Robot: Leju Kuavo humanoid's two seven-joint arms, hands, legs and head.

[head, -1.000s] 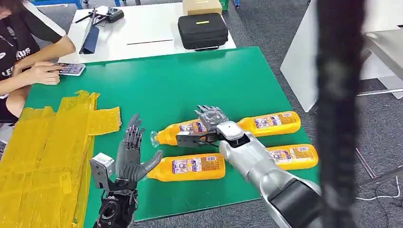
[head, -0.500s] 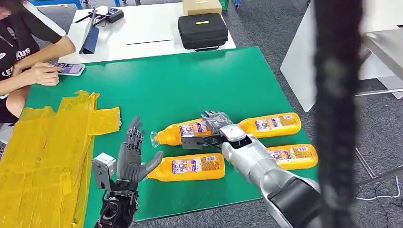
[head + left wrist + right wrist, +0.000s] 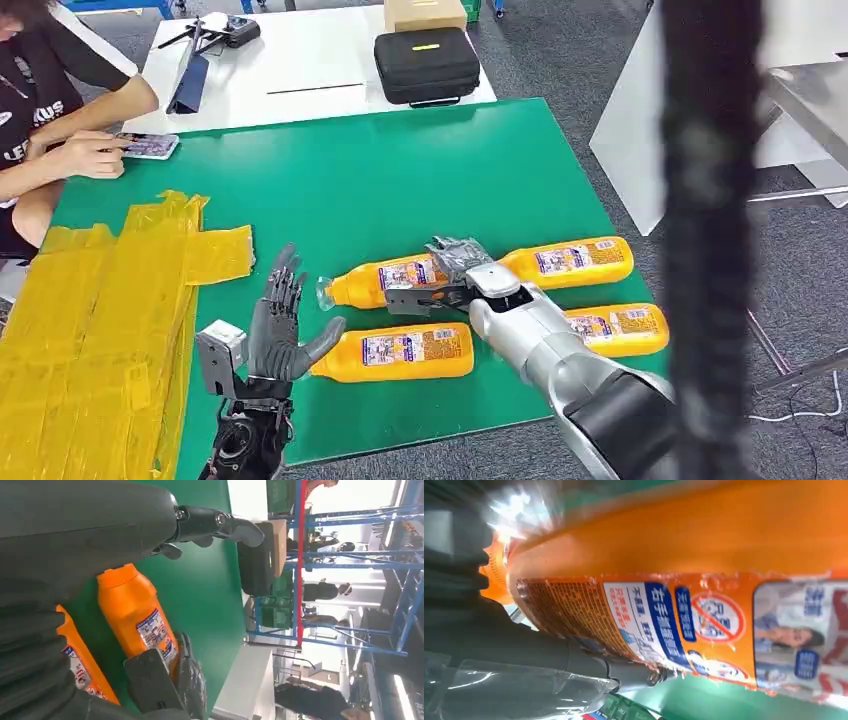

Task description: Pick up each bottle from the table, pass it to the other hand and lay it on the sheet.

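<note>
Four orange bottles lie on the green table [image 3: 400, 170]. My right hand [image 3: 452, 268] wraps the thick end of the far-left bottle [image 3: 375, 280], fingers curled over its far side and thumb against its near side. That bottle rests on the table. In the right wrist view its label [image 3: 704, 625] is pressed close to the palm, with the thumb [image 3: 574, 665] along it. My left hand [image 3: 280, 330] stands upright and open, holding nothing, just left of the near-left bottle [image 3: 400, 350]. The left wrist view has the gripped bottle [image 3: 135, 615] beyond my left fingers [image 3: 220, 522]. The yellow sheet [image 3: 100, 300] covers the table's left side.
Two more bottles lie at the right, one far [image 3: 570, 260] and one near [image 3: 615, 328]. A person [image 3: 40, 110] sits at the far left with a phone [image 3: 150, 145]. A white table behind carries a black case [image 3: 427, 65]. A dark blurred post [image 3: 710, 240] stands at the right.
My right hand has sunk lower onto the far-left bottle and its fingers have curled tighter around it. My left hand has barely shifted.
</note>
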